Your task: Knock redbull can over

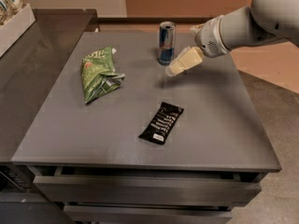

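The redbull can stands upright near the far edge of the grey table, blue and silver with a silver top. My gripper hangs just right of and in front of the can, its cream fingers pointing down-left toward the can's base, a small gap from it. The white arm reaches in from the upper right.
A crumpled green snack bag lies on the table's left side. A flat black wrapped bar lies in the middle front. A darker counter adjoins on the left, with a white tray at its far corner. Drawers sit under the table front.
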Motion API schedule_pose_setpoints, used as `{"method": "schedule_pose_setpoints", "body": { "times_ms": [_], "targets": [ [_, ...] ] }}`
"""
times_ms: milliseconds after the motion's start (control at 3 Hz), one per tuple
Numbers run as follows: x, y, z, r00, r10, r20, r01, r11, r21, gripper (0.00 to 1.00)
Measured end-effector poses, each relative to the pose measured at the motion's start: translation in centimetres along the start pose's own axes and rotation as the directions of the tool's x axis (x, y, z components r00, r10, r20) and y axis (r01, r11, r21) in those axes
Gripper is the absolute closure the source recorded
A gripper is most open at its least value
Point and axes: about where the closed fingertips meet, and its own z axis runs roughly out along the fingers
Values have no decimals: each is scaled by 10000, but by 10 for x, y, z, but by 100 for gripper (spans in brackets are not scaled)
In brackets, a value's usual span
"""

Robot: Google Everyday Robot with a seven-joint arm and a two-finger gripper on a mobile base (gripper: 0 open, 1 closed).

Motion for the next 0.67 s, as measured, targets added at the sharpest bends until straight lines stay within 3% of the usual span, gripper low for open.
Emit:
{"method": "schedule_pose_setpoints", "body": {
  "times_ms": [667],
  "targets": [
    [-12,-22,29,9890,770,1260,-823,9959,372,0]
  ]
}}
